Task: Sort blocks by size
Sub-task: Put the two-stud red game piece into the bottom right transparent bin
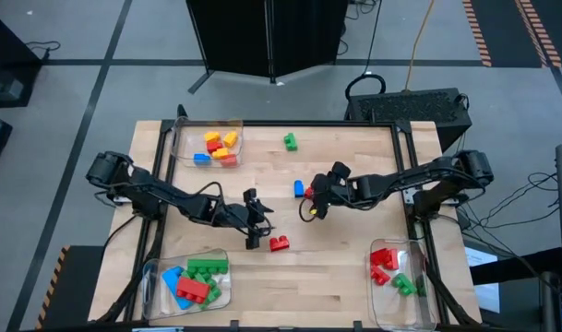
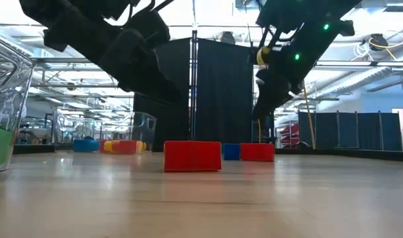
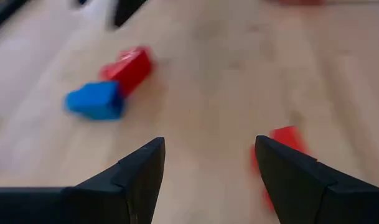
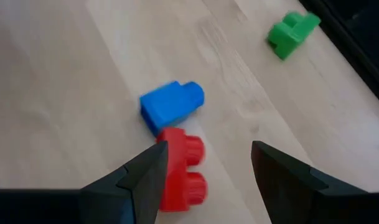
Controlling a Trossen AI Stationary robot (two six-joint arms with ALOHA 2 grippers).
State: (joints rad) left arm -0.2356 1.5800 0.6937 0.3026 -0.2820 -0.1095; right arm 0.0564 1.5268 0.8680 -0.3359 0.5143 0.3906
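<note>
Several blocks lie loose on the wooden table: a green one point(image 1: 290, 141) toward the far edge, a blue one point(image 1: 299, 188) mid-table, and a red one point(image 1: 280, 243) nearer the front. Beside the blue block point(image 4: 170, 106) lies a second red block point(image 4: 180, 171). My left gripper point(image 1: 255, 229) hangs open above the table just left of the front red block point(image 3: 285, 146), which shows beside one finger. My right gripper point(image 4: 208, 168) is open above the table, the second red block partly behind one finger, the blue block just ahead.
A clear tray point(image 1: 181, 138) at the far left holds yellow, orange, blue and red blocks. A near-left tray point(image 1: 156, 277) holds green, blue and red blocks. A near-right tray point(image 1: 377, 295) holds red and green ones. Bare wood lies between them.
</note>
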